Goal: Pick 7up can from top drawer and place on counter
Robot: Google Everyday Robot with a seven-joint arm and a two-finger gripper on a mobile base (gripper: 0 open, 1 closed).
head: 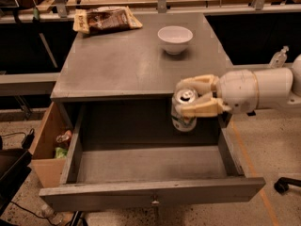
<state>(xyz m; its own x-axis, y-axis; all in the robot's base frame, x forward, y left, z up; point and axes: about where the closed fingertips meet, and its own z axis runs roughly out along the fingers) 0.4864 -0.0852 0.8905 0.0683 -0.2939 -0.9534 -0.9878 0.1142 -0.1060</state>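
The 7up can (184,112), white and green with a silver top, is held upright in the air above the open top drawer (150,166), near its right rear. My gripper (188,98) reaches in from the right and its tan fingers (200,108) are shut on the can's upper part. The can's top is about level with the front edge of the grey counter (127,60). The drawer is pulled far out, its floor bare, with a small metal knob (154,202) on its front.
A white bowl (175,38) stands on the counter at the back right. A brown snack bag (106,19) lies at the back left. A cardboard box (47,147) with bits in it stands left of the drawer. A bottle (278,56) is at the far right.
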